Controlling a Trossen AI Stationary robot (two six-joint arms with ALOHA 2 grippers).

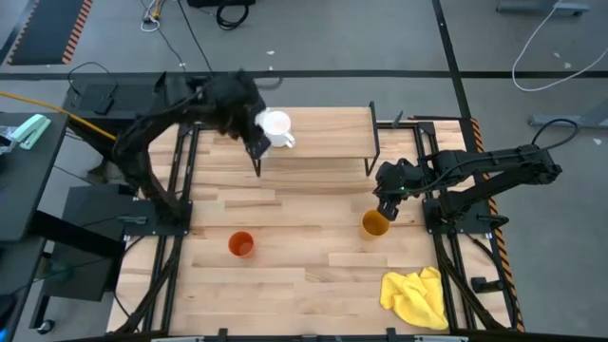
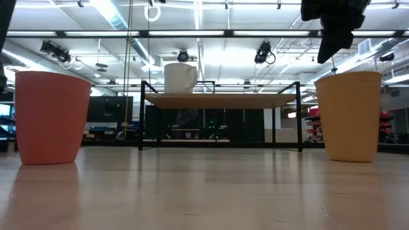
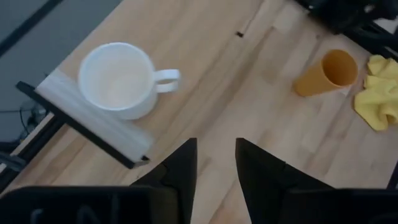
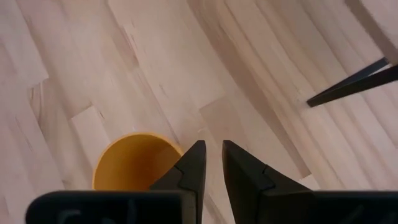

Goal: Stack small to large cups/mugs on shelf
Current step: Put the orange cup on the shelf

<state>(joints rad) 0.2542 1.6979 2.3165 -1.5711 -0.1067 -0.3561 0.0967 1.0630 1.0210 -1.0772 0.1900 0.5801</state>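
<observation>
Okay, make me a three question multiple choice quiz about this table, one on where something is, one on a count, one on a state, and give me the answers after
1. Where does the white mug stand?
A. On the shelf
B. On the yellow cloth
C. Inside the orange cup

2. How many cups or mugs stand on the tabletop, off the shelf?
A. None
B. Two
C. Three

3. What is the right gripper doing?
A. Holding the white mug
B. Carrying the yellow cloth
C. Hanging empty just above the yellow cup

Answers:
1. A, the low view shows the mug on the shelf's plank, near the end with the pale strip.
2. B, only the orange cup and the yellow cup stand on the table.
3. C, the right wrist view shows its fingers a little apart with nothing between them, beside the cup's rim.
</observation>
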